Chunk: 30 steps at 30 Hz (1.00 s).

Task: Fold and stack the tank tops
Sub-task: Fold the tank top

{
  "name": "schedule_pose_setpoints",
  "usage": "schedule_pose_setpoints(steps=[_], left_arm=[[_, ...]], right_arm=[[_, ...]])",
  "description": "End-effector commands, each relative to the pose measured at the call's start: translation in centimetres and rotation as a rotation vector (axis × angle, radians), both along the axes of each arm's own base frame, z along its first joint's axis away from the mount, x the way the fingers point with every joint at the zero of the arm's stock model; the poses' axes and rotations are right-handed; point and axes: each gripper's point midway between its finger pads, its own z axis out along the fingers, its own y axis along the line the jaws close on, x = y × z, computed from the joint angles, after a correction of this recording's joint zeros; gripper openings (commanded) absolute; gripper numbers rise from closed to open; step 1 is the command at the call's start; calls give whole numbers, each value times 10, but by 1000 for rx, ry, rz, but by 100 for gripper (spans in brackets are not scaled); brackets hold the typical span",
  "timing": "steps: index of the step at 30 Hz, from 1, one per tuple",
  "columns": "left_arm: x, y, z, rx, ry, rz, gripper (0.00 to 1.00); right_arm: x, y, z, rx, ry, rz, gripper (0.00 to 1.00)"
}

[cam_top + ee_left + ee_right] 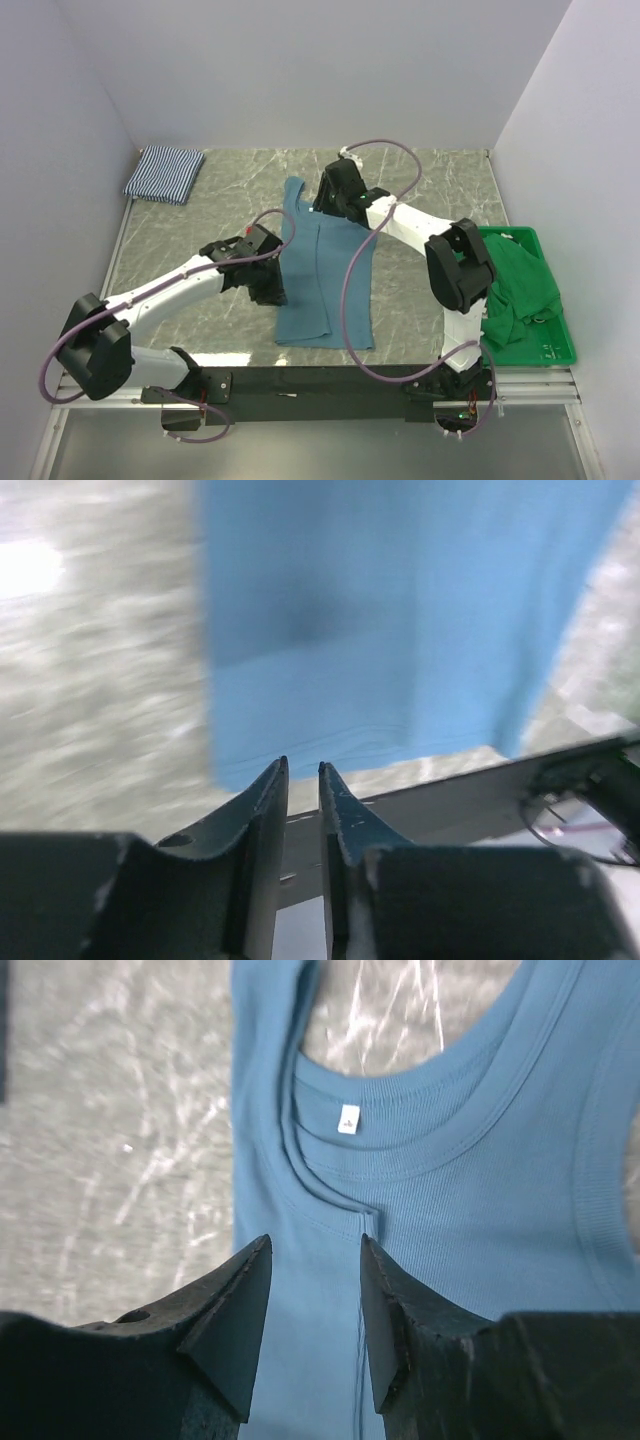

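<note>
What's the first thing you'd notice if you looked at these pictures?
The big teal-blue tank top lies along the middle of the marble table, one side folded over, with the right end effector open just over its neckline. Next comes the striped top, neatly folded in the far left corner. Then there is the bright green crate at the right edge, with green cloth heaped in it.

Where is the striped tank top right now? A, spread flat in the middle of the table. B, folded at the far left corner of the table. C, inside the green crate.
B: the striped tank top lies folded at the table's far left corner; the one spread mid-table is the teal tank top.
</note>
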Motion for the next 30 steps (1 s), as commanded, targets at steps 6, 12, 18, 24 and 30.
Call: schedule_pose_setpoints(steps=[6, 12, 18, 24, 30], left_arm=[[-11, -47, -27, -134, 63, -17, 14], [-23, -24, -74, 17, 149, 14, 4], [-11, 42, -100, 186, 191, 161, 4], [14, 106, -98, 323, 184, 306, 5], [37, 131, -87, 357, 195, 423, 11]], right_arm=[[-16, -50, 28, 3, -14, -94, 48], [-43, -73, 22, 2, 1, -116, 48], [-62, -91, 13, -11, 14, -138, 48], [-76, -95, 8, 9, 21, -131, 48], [-84, -101, -5, -16, 43, -131, 48]])
